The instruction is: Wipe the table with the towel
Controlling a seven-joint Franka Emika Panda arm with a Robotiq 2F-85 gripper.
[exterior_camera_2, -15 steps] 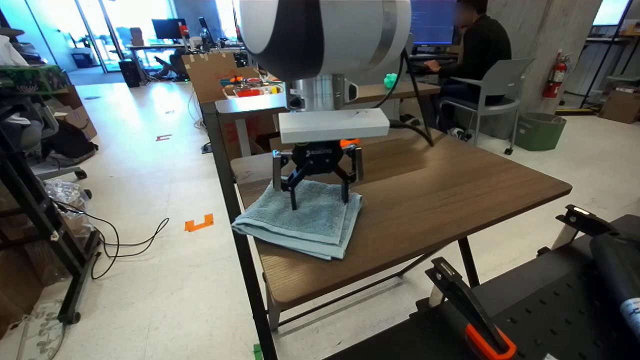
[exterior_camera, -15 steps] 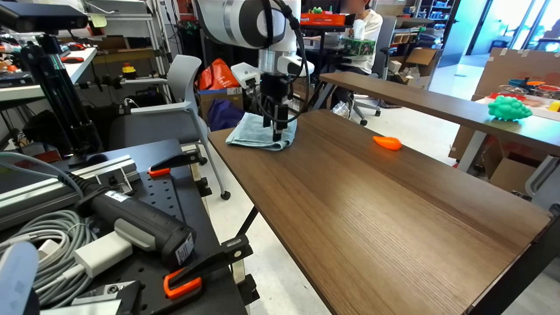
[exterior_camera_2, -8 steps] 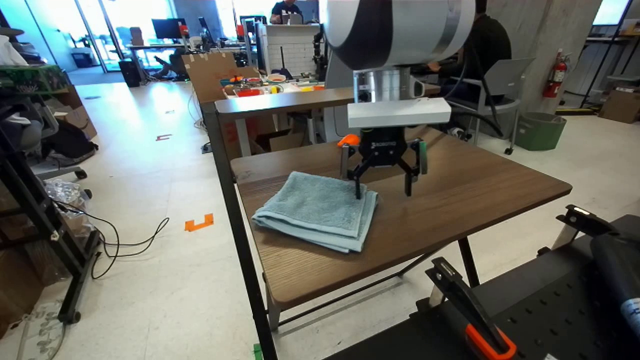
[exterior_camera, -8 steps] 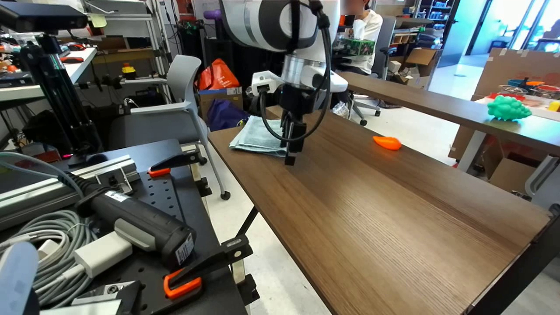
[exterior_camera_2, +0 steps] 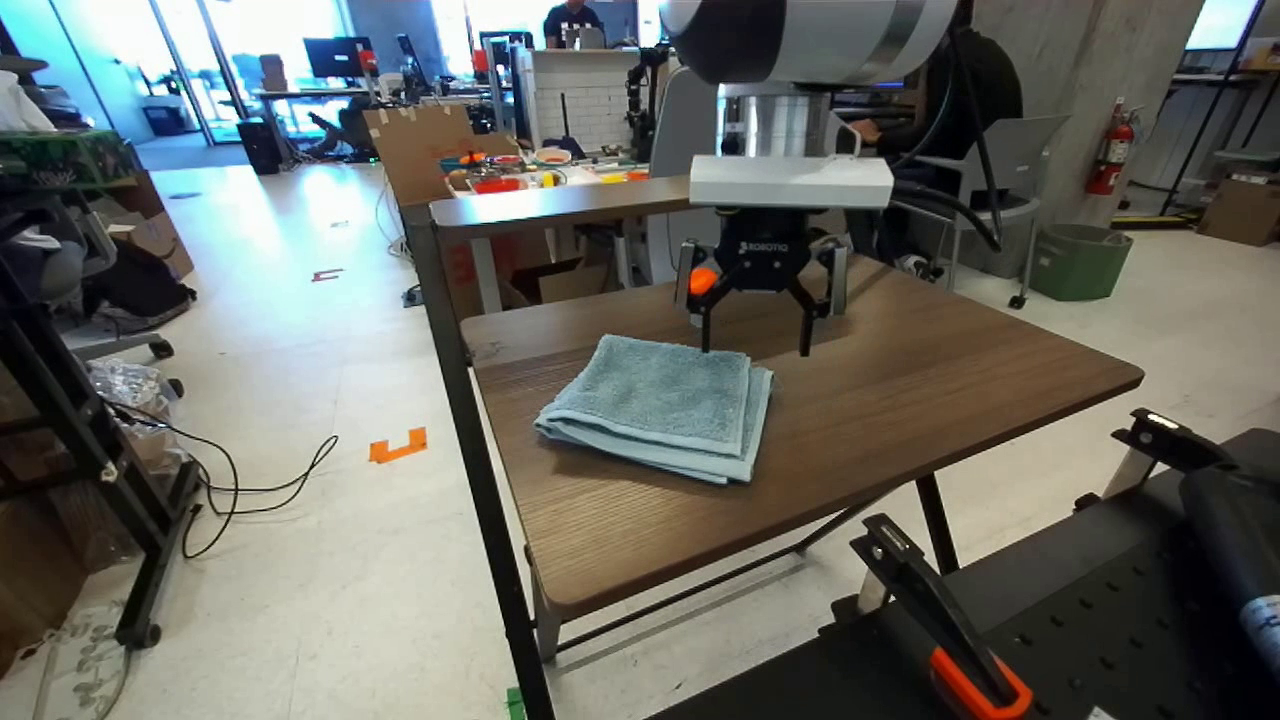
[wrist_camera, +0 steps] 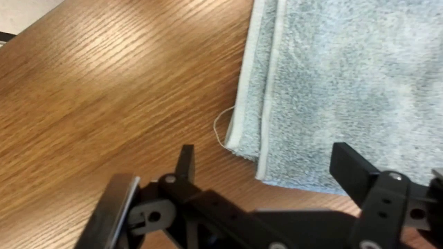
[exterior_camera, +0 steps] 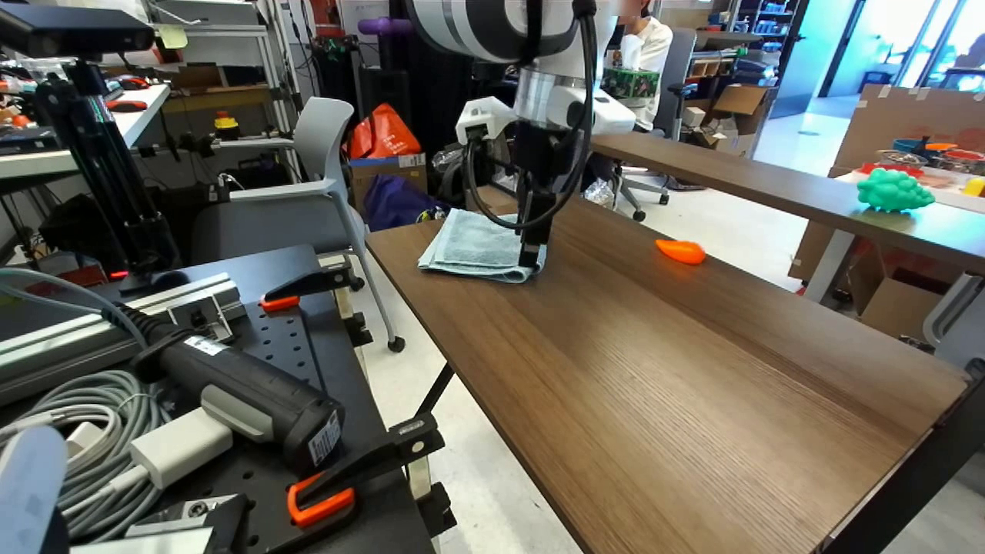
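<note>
1. Nearest the camera in an exterior view, a black bench (exterior_camera: 285, 338) with rows of holes carries a coiled grey cable (exterior_camera: 146, 419), a black tubular device (exterior_camera: 242, 382) and orange-and-black clamps (exterior_camera: 369, 465).
2. Past the bench stretches the table (exterior_camera: 654, 385), its brown wood-grain top catching a soft sheen.
3. The towel (exterior_camera_2: 660, 395) lies folded on the table near one short end, its layers slightly offset along the edges; in the wrist view a loose pale thread (wrist_camera: 215, 126) loops out from one corner.
4. The gripper (exterior_camera_2: 755, 353) hangs pointing down at the towel's border. Its fingers (wrist_camera: 187, 160) are spread wide apart; in the wrist view one shows against bare wood, the other against the cloth. The tip against the wood does not touch the towel; whether the other touches it cannot be told.
5. An orange object (exterior_camera: 681, 251) rests near the table's far long edge; in an exterior view the gripper partly hides it.
6. Beyond that edge, a raised wood-topped surface (exterior_camera: 731, 173) bears a bumpy green object (exterior_camera: 896, 190).
7. Farther back, a person (exterior_camera: 658, 65) in a white shirt shows behind a green-patterned box (exterior_camera: 631, 83).
</note>
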